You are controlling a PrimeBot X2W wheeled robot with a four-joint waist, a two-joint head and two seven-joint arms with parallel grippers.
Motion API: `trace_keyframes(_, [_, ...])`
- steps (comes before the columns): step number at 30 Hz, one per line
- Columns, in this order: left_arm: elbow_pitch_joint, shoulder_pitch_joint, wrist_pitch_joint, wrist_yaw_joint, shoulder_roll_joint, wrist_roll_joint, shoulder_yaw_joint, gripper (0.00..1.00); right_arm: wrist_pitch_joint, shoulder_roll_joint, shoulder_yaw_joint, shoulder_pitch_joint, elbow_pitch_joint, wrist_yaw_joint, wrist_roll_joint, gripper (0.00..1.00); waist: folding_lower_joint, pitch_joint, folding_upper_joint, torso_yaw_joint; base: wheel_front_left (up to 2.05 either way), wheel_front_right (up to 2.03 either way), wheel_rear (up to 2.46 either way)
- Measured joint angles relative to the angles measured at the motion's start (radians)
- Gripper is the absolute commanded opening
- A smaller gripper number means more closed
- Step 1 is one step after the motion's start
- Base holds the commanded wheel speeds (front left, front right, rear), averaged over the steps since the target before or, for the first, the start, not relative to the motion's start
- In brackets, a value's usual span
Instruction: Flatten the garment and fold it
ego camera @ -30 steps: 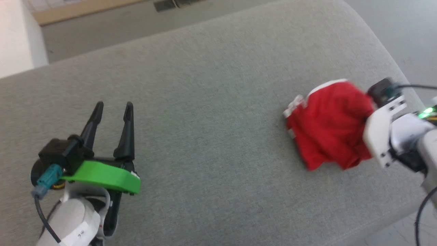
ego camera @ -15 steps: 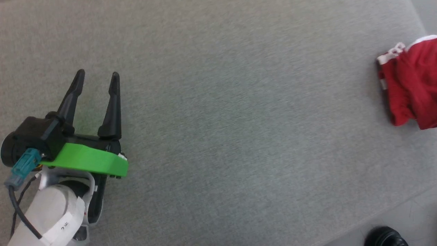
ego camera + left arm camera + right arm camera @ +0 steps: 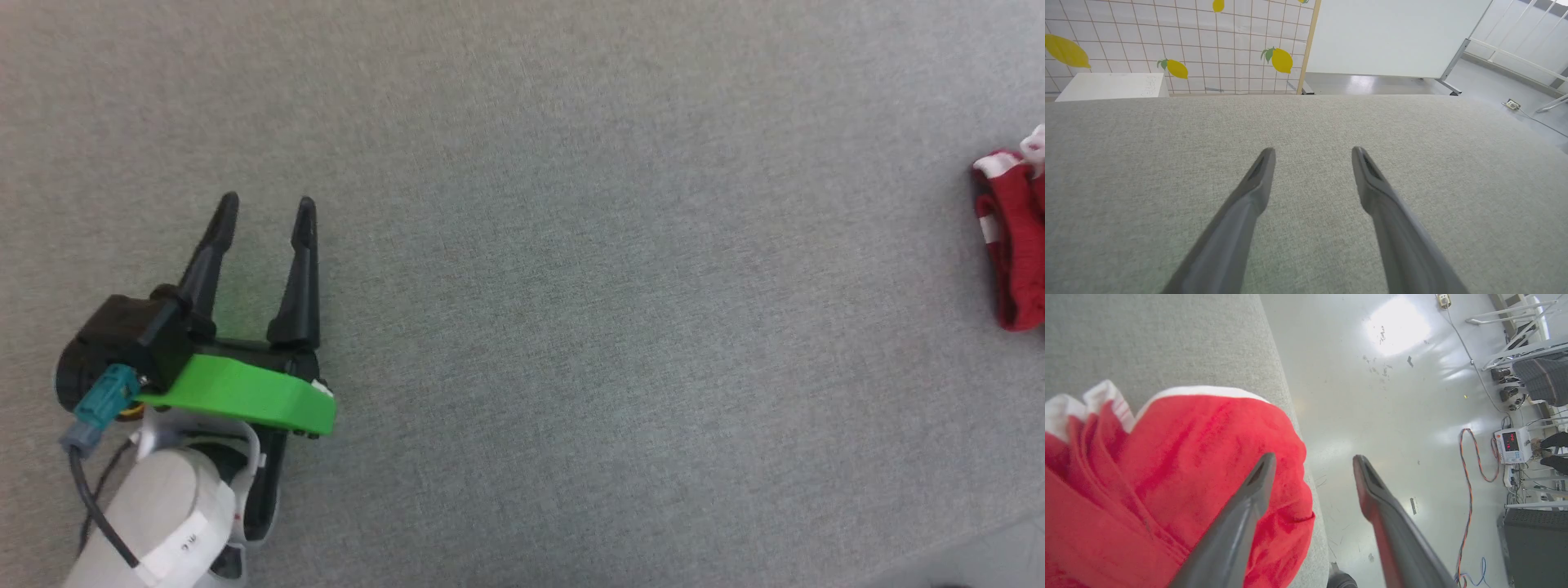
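Observation:
The red shorts [image 3: 1015,245] lie bunched at the right edge of the head view, white trim showing. In the right wrist view the same crumpled shorts [image 3: 1147,473] rest at the grey surface's edge, white hem on top. My right gripper [image 3: 1312,459] is open over them, one finger above the red cloth, the other past the surface's edge above the floor. My left gripper [image 3: 265,204] is open at the lower left of the head view, far from the shorts, nothing between its fingers; the left wrist view shows this left gripper [image 3: 1312,152] over bare grey fabric.
A grey fabric surface [image 3: 571,286] spans the head view; its rounded edge [image 3: 1294,416] drops to a glossy floor. Cables [image 3: 1470,477] and equipment [image 3: 1511,445] lie on the floor. A lemon-patterned wall [image 3: 1208,41] and whiteboard [image 3: 1392,36] stand beyond the surface's far edge.
The head camera has swung left, so the shorts have slid to the picture's right edge and the right arm has left the frame. The left gripper stays open.

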Motion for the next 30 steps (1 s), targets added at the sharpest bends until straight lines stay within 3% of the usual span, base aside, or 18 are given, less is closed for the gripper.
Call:
trace_keyframes(4, [0.048,0.022,-0.034,-0.004,-0.027,-0.019,-0.005,1.0,-0.022,-0.009,-0.02,0.007,-0.107,0.0,0.044,1.0,-0.0001,-0.067,0.0,0.009,0.0,0.0,0.0])
trace_keyframes(7, [0.081,0.049,-0.06,-0.003,-0.042,-0.042,-0.001,1.0,-0.063,0.038,-0.016,0.007,-0.231,0.0,0.128,1.0,-0.0002,-0.13,0.0,0.015,0.0,0.0,0.0])
trace_keyframes(13, [0.116,0.077,-0.093,0.017,-0.061,-0.058,0.026,1.0,-0.209,0.204,0.037,0.065,-0.477,0.0,0.295,1.0,-0.0003,-0.253,0.0,0.044,0.0,0.0,0.0])
trace_keyframes(19, [0.126,0.092,-0.123,0.045,-0.079,-0.061,0.056,1.0,-0.399,0.408,0.04,0.169,-0.634,0.0,0.309,1.0,-0.0003,-0.343,-0.0001,0.099,0.0,0.0,0.0])
trace_keyframes(24, [0.146,0.1,-0.14,0.059,-0.106,-0.059,0.06,1.0,-0.52,0.534,0.069,0.291,-0.679,0.0,0.253,1.0,-0.0003,-0.393,-0.0001,0.168,0.0,0.0,0.0])
trace_keyframes(30, [0.184,0.121,-0.153,0.066,-0.135,-0.056,0.068,1.0,-0.615,0.552,0.073,0.403,-0.641,0.0,0.264,1.0,-0.0003,-0.442,-0.0001,0.238,0.0,0.0,0.0])
